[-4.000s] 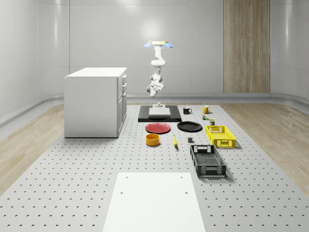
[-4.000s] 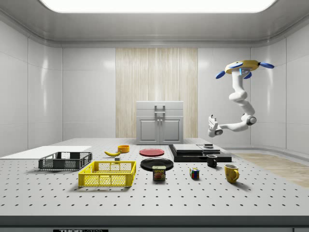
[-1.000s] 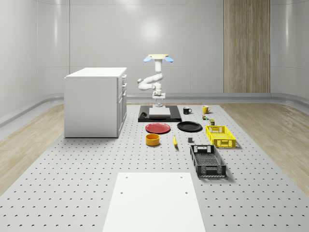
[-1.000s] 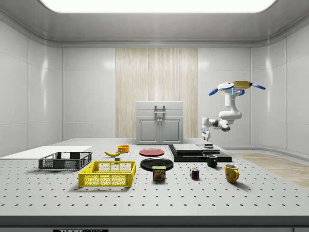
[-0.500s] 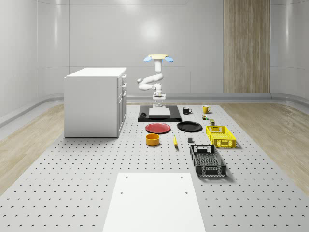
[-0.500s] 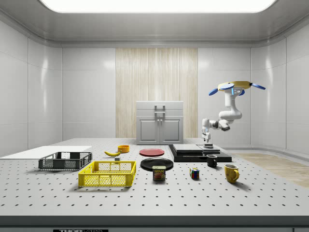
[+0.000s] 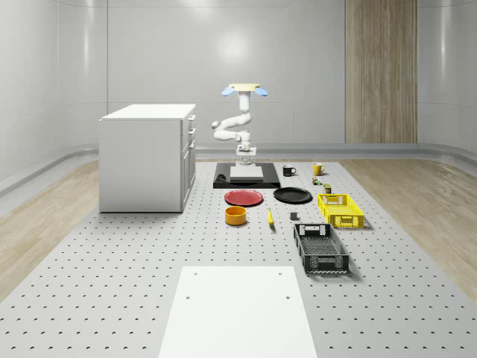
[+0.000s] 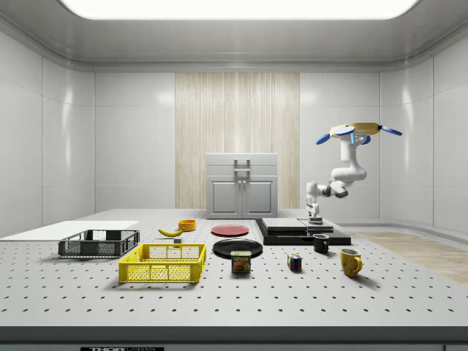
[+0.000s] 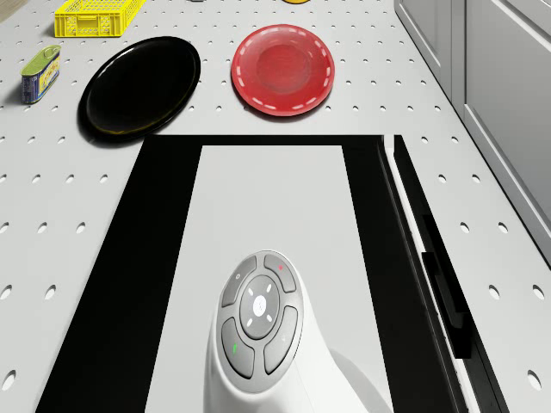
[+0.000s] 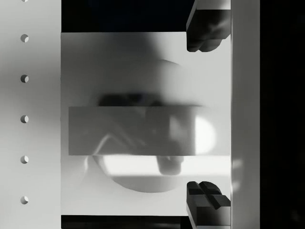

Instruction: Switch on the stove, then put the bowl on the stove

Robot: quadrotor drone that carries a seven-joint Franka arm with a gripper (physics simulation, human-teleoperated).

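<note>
- Grey perforated tabletop (image 7: 112, 298) in a pale-walled room; white cabinet (image 7: 147, 156) at the whole-scene view's left, white panel (image 7: 237, 309) at the near edge.
- Stove (image 7: 246, 175): black slab with a light centre plate, on the far part of the tabletop, beside the cabinet.
- Drone (image 7: 244, 89) hovers over the far end of the stove; arm folded, gripper pointing straight down.
- Fingers (image 8: 315, 218) hang low over the stove's top in the side view; contact or a small gap, cannot tell.
- Wrist view: two dark fingertips (image 10: 207, 28) stand well apart, so the fingers are open and hold nothing. Between them lies a grey rectangular panel (image 10: 133, 130) on the stove's light surface, possibly the switch.
- Bowl (image 7: 236, 215): orange, upright, on the tabletop nearer than the red plate (image 7: 244, 198), well apart from the stove and untouched.
- Also on the tabletop: black plate (image 7: 292, 195), banana (image 7: 270, 218), yellow crate (image 7: 341, 209), black crate (image 7: 320, 248), two mugs and a can to the right.
- Step in hand, by my reading: switching on the stove. No lit indicator visible, so it looks not yet done.
- Next move likely calls for a short, straight press down on the panel, fingers kept square to it, then a lift clear.
- After that: a flight to the bowl, a rim grasp, and a carry to the stove.
</note>
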